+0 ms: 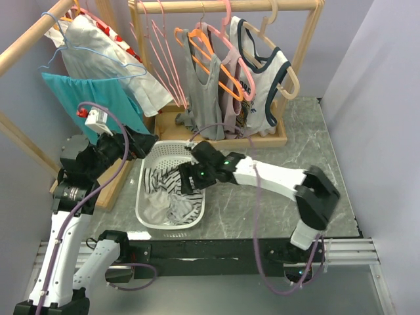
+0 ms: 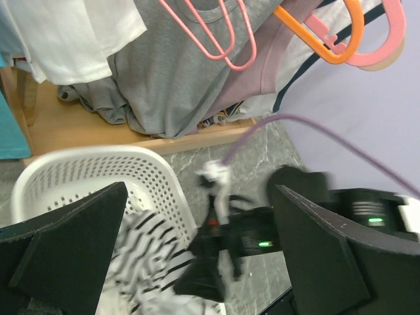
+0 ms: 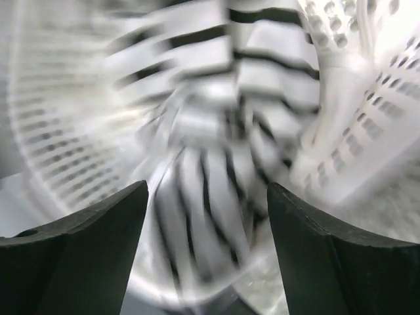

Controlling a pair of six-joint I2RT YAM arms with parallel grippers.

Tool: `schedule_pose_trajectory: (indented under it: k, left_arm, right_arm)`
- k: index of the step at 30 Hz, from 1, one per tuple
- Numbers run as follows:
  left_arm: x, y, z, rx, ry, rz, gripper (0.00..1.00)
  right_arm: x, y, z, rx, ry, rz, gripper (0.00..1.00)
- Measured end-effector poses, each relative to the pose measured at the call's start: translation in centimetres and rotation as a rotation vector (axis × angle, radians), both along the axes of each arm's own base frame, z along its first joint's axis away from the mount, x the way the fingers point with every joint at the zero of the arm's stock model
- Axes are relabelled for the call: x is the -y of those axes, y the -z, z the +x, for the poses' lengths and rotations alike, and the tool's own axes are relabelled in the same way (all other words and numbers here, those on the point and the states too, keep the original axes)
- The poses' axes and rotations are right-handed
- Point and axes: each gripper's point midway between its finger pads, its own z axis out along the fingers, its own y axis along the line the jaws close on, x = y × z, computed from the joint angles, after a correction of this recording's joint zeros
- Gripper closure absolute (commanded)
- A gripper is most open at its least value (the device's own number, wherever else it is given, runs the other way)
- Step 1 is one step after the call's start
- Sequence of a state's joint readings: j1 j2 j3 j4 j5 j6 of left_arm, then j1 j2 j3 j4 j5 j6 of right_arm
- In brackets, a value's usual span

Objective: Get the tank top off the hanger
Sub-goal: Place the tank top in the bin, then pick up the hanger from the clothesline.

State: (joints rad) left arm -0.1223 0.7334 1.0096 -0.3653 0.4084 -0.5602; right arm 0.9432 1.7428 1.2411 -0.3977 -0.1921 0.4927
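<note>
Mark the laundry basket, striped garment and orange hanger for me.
laundry basket (image 1: pixel 140 200), top external view, left rim.
striped garment (image 1: pixel 157 178), top external view, its middle folds.
orange hanger (image 2: pixel 340 59), left wrist view, bottom curve.

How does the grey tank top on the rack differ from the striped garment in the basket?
The grey tank top is plain; the striped garment has black and white bands. The grey tank top hangs from the wooden rail; the striped garment lies crumpled in the white basket. Both are soft clothing.

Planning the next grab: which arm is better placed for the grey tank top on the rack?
Probably left: left gripper, open, faces the grey tank top; right gripper points into the basket.
</note>
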Motion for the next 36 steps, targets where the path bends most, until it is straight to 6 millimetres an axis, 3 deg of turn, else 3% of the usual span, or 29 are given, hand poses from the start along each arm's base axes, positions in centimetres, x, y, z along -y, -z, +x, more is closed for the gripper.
schedule_pose_trajectory:
  k: [2,6,8,12,16,20,22,25,27,30,33,36]
  left_arm:
    - [0.2,-0.1,0.0,0.004,0.011,-0.001,0.01]
    - [0.5,-0.1,0.2,0.003,0.032,-0.004,0.00]
    - [0.7,-0.1,0.2,0.004,0.046,-0.005,0.01]
    - [1.5,-0.4,0.2,0.020,0.100,-0.011,0.01]
    - [3.7,-2.0,0.7,0.003,0.182,-0.004,0.00]
    - [9.2,-6.6,0.9,0.068,0.301,0.035,0.01]
    - [11.6,-8.7,1.0,0.097,0.344,0.035,0.01]
    - [13.1,-10.6,3.1,0.106,0.315,0.014,0.01]
    - [13.7,-10.8,5.1,0.098,0.276,0.002,0.01]
    - [14.9,-9.0,7.8,0.044,0.198,0.012,0.00]
    - [17.3,-7.3,9.1,-0.001,0.184,0.026,0.01]
    - [19.6,-7.0,10.1,-0.009,0.182,0.028,0.01]
  right_arm:
    - [0.3,-2.9,-0.3,0.038,-0.001,0.057,0.13]
    - [0.2,-11.8,-0.2,0.184,0.001,0.259,0.13]
    - [0.5,-15.1,0.0,0.242,0.017,0.316,0.12]
    - [2.9,-18.9,1.0,0.351,0.129,0.341,0.06]
    - [7.4,-20.7,1.7,0.437,0.276,0.294,0.04]
    - [11.6,-21.9,1.9,0.498,0.395,0.261,0.04]
    - [13.5,-21.8,1.8,0.511,0.447,0.239,0.03]
    - [15.7,-21.1,1.5,0.518,0.513,0.212,0.02]
    - [17.0,-20.4,1.1,0.517,0.545,0.194,0.02]
    - [18.7,-19.8,0.6,0.518,0.588,0.182,0.02]
    - [20.2,-19.4,0.2,0.521,0.631,0.181,0.01]
    - [21.4,-19.2,0.0,0.525,0.665,0.189,0.01]
